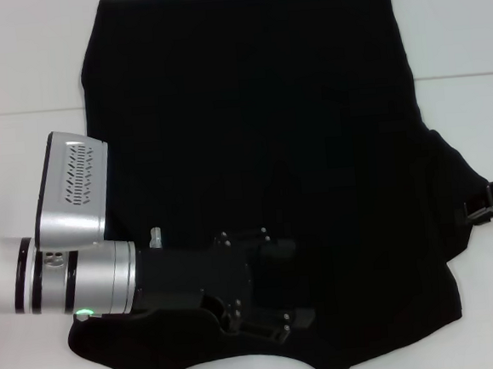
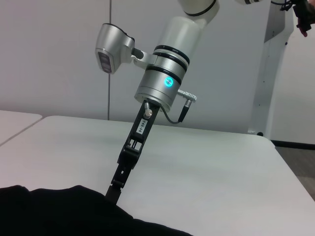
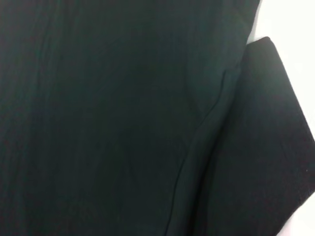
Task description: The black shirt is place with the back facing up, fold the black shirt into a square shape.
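Note:
The black shirt [image 1: 259,124] lies flat on the white table [image 1: 16,74], hem at the far side and neck curve at the near edge. My left gripper [image 1: 293,285] reaches in from the left and hovers low over the shirt's near middle, open, with nothing between its fingers. One sleeve [image 1: 456,185] sticks out on the right, and my right gripper [image 1: 487,208] sits at that sleeve's outer edge. In the left wrist view the right gripper [image 2: 115,189] points down with its tip at the shirt [image 2: 59,211] edge. The right wrist view shows black cloth [image 3: 98,123], a sleeve fold [image 3: 266,147] and some white table at the right.
Bare white table [image 2: 206,167] surrounds the shirt on the left, far and right sides. A table seam runs across in the upper third behind the shirt. A white wall and a robot column stand beyond the table in the left wrist view.

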`<state>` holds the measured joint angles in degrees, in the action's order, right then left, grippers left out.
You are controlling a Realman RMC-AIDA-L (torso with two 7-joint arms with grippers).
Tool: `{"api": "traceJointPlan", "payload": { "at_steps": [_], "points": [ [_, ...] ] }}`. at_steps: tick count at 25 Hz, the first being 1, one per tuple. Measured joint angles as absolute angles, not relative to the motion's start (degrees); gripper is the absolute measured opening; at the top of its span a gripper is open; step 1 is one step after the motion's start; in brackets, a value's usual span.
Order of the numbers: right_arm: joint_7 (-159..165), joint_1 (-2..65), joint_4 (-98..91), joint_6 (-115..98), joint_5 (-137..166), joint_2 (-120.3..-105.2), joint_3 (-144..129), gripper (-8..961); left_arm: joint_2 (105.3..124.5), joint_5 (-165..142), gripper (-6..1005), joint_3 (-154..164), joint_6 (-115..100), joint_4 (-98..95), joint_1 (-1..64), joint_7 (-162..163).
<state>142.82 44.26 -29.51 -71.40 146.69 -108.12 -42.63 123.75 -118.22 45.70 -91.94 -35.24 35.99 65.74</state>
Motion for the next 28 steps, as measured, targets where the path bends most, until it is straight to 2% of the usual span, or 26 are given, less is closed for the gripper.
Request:
{"api": "traceJointPlan", "payload": {
  "at_steps": [3,15,28],
  "points": [
    [142.82,44.25,-29.51,-71.09,146.69,-108.17,-42.84,346,123.75,-118.20,933,45.70,-91.93,-35.24,36.00,65.75],
    [142.82,44.30,-29.54,-70.96,146.69,-108.23,-43.17,384,123.75,-117.87,932,45.71,-91.93,-35.24,36.04,65.92],
    [142.82,44.32,-28.94,-69.06,146.69,-109.02,-43.47,410,123.67,-117.76,933,45.70,-91.89,-35.24,36.13,66.39]
  ]
}}
